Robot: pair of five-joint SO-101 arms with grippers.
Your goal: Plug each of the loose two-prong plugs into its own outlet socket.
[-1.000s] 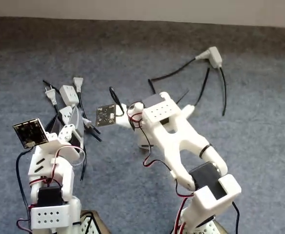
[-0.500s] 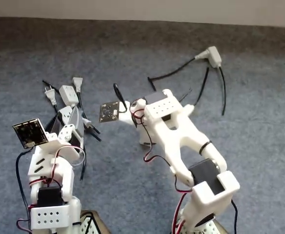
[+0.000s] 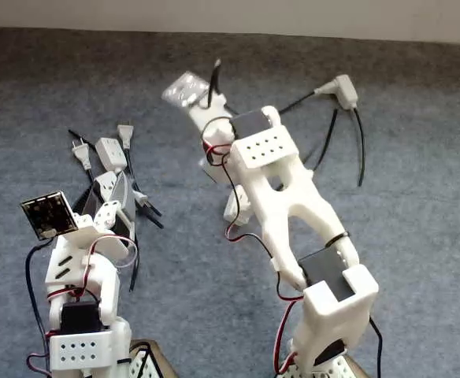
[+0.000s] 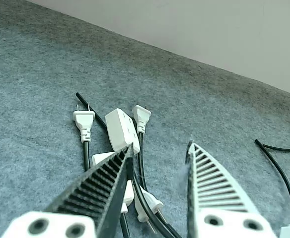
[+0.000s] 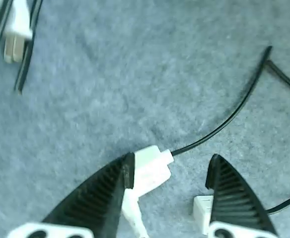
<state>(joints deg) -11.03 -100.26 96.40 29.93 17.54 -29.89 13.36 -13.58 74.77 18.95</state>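
**Two robot arms are pictured at work over a grey carpeted tabletop (image 3: 419,236).**

The left gripper (image 4: 160,148) is held low over the carpet. Its ribbed fingers are spread apart and nothing is clamped between them. Just past the fingertips a white box-shaped outlet socket (image 4: 121,130) is laid flat. It is flanked by a first white two-prong plug (image 4: 84,120) and a second white two-prong plug (image 4: 142,114), each on a black cord, with the prongs turned away from the arm. A third white plug (image 4: 146,206) is seen nearer the gripper, under its fingers, among crossed black cords. In the high view this cluster is found at the table's left, ahead of the left arm.

The right gripper (image 5: 172,158) is also shown with its fingers parted and nothing gripped. A white outlet socket on a thin black cord (image 5: 150,168), with a white plug in its side, is seen on the carpet between them, close against one finger. A small white block (image 5: 202,213) is seen just beside the other finger.

An angled white plug (image 3: 342,90), trailing black cord, is left well apart at the far right of the table.
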